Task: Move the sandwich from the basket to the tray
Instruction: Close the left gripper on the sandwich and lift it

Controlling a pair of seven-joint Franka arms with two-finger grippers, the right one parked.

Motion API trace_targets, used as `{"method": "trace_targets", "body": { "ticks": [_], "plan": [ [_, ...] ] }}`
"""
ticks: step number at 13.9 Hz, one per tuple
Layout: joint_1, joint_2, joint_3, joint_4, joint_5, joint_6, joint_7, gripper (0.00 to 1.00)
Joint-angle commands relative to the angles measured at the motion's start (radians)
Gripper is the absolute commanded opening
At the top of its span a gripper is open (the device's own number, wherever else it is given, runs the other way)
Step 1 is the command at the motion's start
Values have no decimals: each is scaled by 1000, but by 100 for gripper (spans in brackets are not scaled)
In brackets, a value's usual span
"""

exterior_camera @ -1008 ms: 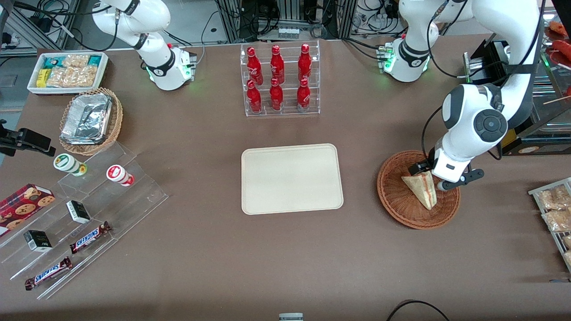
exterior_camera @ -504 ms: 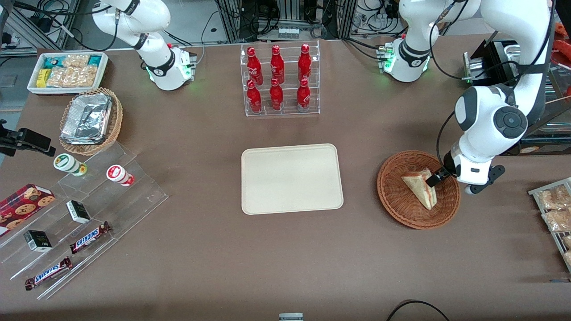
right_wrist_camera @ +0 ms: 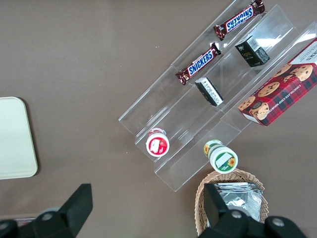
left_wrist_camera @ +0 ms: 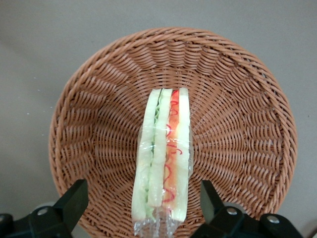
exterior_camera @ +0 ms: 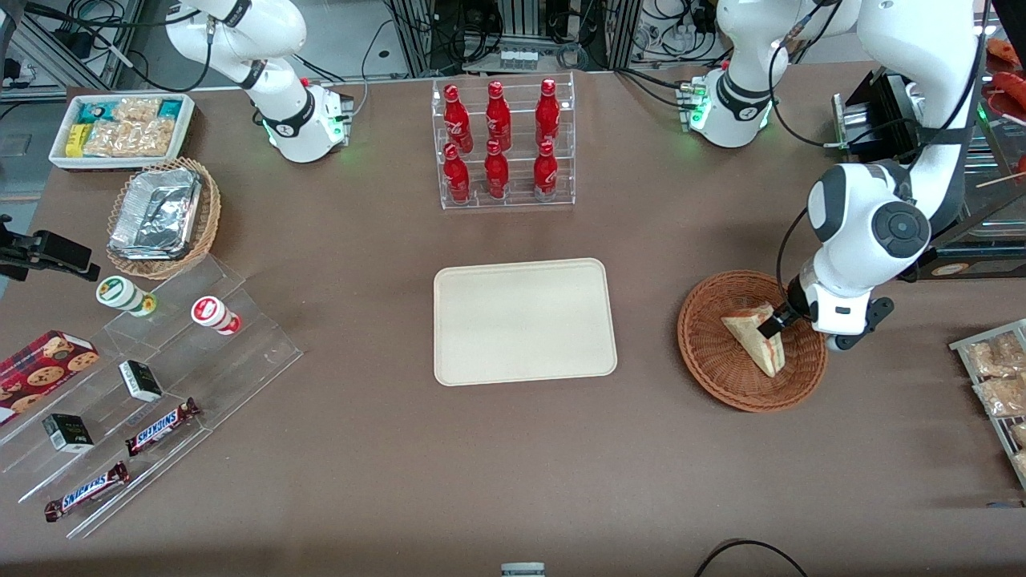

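The sandwich [exterior_camera: 753, 338], a clear-wrapped bread wedge with red and green filling stripes, lies in the reddish-brown wicker basket [exterior_camera: 709, 353] toward the working arm's end of the table. My left gripper [exterior_camera: 777, 324] points straight down near the sandwich's wide end. In the left wrist view the sandwich [left_wrist_camera: 163, 158] lies between the two black fingers [left_wrist_camera: 74, 201], which stand wide apart and touch neither it nor the basket [left_wrist_camera: 99, 124]; the gripper [left_wrist_camera: 142, 197] is open. The cream tray [exterior_camera: 525, 320] sits bare at the table's middle, beside the basket.
A clear rack of red bottles [exterior_camera: 502, 144] stands farther from the camera than the tray. Snack packets on a rack [exterior_camera: 998, 377] lie at the working arm's table edge. A tan basket of foil containers [exterior_camera: 163, 216], a white snack bin [exterior_camera: 122, 128] and stepped acrylic shelves [exterior_camera: 152, 385] are toward the parked arm's end.
The wrist swung from above the sandwich's wide end out toward the working arm's end, then eased slightly back toward the basket. The sandwich has not moved.
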Motion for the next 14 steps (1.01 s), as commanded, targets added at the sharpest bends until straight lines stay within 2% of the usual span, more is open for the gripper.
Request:
{"method": "trace_targets", "body": {
  "ticks": [1, 6, 7, 8, 9, 10, 11, 14],
  "plan": [
    [-5, 39, -4, 1, -5, 32, -25, 100],
    [-5, 80, -5, 1, -11, 40, -31, 100],
    [-6, 83, -5, 1, -11, 40, -31, 97],
    [-6, 86, -5, 1, -12, 38, -34, 77],
    [-5, 86, -5, 3, -15, 34, -49, 51],
    [-5, 89, -5, 4, -15, 34, -61, 20],
    [-5, 89, -5, 9, -15, 29, -64, 0],
    [-5, 88, -5, 26, -15, 6, -61, 0]
  ]
}}
